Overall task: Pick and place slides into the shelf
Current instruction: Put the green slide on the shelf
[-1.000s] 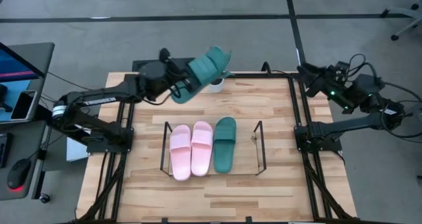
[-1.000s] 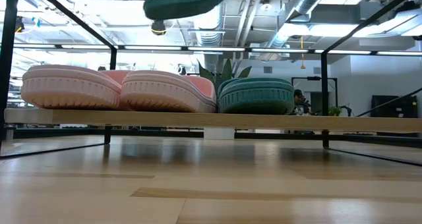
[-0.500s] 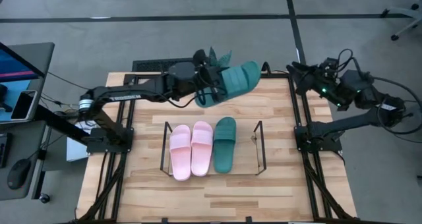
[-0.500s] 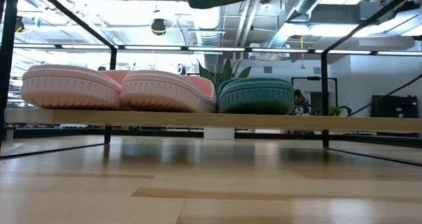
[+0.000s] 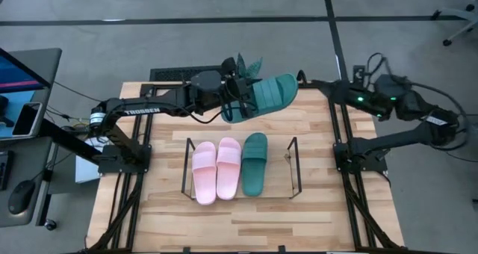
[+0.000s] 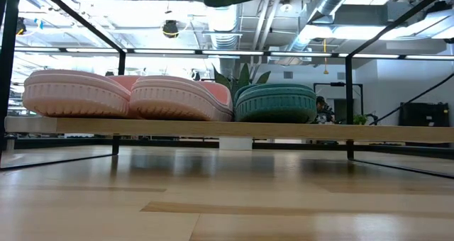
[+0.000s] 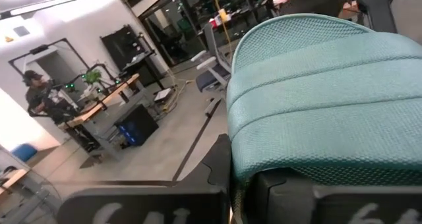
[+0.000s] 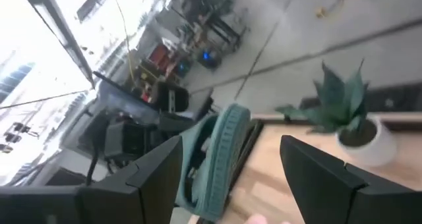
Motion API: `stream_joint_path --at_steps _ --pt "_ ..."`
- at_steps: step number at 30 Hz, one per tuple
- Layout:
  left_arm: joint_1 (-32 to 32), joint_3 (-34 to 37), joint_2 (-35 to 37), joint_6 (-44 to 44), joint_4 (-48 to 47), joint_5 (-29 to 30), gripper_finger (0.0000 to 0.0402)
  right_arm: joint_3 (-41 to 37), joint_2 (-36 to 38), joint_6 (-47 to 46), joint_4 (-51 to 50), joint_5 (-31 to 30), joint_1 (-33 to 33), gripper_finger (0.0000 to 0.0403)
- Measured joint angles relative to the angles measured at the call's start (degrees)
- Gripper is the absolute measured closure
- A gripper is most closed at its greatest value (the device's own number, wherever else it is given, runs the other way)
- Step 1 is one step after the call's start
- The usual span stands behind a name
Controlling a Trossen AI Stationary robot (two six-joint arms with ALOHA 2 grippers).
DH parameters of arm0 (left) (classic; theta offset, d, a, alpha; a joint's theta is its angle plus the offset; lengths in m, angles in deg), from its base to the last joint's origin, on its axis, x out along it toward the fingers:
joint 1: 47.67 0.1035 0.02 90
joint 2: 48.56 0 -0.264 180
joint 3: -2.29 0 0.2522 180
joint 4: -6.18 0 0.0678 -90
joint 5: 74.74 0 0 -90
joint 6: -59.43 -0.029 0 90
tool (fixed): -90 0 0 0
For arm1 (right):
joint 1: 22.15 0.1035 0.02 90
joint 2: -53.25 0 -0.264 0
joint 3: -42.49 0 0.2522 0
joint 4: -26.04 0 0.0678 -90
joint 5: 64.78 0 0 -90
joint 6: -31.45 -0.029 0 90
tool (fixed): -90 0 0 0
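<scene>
The left claw (image 5: 237, 98) is pinching the fourth green slide (image 5: 267, 95) above the shelf (image 5: 293, 166), presumably for a handover; the right claw (image 8: 231, 168) is gaping, facing it.

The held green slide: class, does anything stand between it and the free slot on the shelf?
Nothing visible does. The left end effector holds the green slide in the air above the table's far side. The shelf has its free slot at the right, beside the placed green slide, with only bare table between.

Two pale pink slides (image 5: 215, 169), two dark green slides (image 5: 255, 163), black shelf (image 5: 293, 168)
</scene>
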Motion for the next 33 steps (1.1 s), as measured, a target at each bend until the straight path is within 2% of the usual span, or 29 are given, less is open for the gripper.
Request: stream_joint_path --at_steps 12,21,25,33 --pt "0.0 0.0 0.0 -1.8 -1.3 -0.3 0.0401 0.0 -10.0 -1.8 8.5 18.6 -11.6 0.0157" --pt "0.3 0.0 0.0 -2.7 -2.0 -0.4 0.0401 0.0 -11.3 -0.8 9.2 21.0 -14.3 0.0161" --pt "0.9 0.0 0.0 -2.7 -2.2 -0.5 0.0401 0.0 -11.2 -0.6 9.0 20.9 -14.7 0.0191" --pt "1.8 0.0 0.1 -2.7 -2.2 -0.5 0.0401 0.0 -11.2 0.8 8.4 22.9 -14.7 0.0293"
